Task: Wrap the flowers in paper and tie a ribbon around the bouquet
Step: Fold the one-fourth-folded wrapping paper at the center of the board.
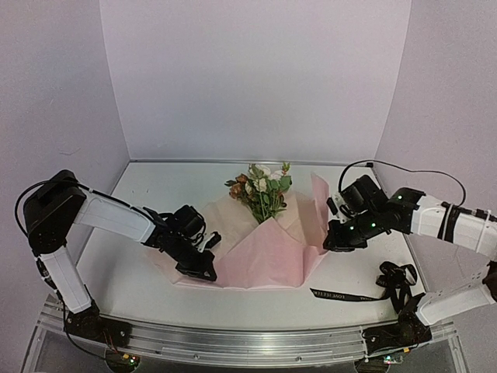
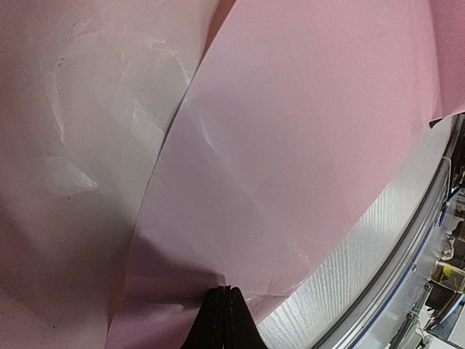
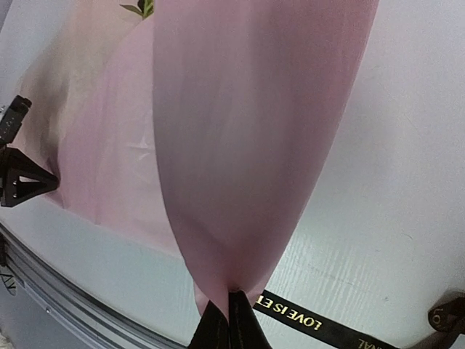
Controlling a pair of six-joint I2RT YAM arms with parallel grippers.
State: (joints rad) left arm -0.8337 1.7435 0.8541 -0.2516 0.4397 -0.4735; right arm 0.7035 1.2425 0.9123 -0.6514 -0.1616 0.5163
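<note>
**Item 1.** Right gripper: black two-finger tool, jaws pressed together on one edge of the paper. The right flap rises off the table into its pinch and hangs in a smooth curl.

**Item 2.** Left gripper: the same make, closed flat on the near-left edge of that sheet, low over the table.

**Item 3.** Large thin pale-pink rectangular paper: creased, lying on the white table between the two arms.

**Item 4.** Small bunch of cream, pink and rust-brown flowers: lies on the middle of the sheet. Blooms point to the far wall and the stems run toward the near table edge, hidden under paper. The long axis runs near to far, roughly midway between the grippers.

**Item 5.** Long narrow black ribbon with pale lettering: lies on the table at near right, just beside the paper, untouched.

**Note.** Any closing fold likely travels crosswise to the stems. The right arm is nearer the ribbon.
</note>
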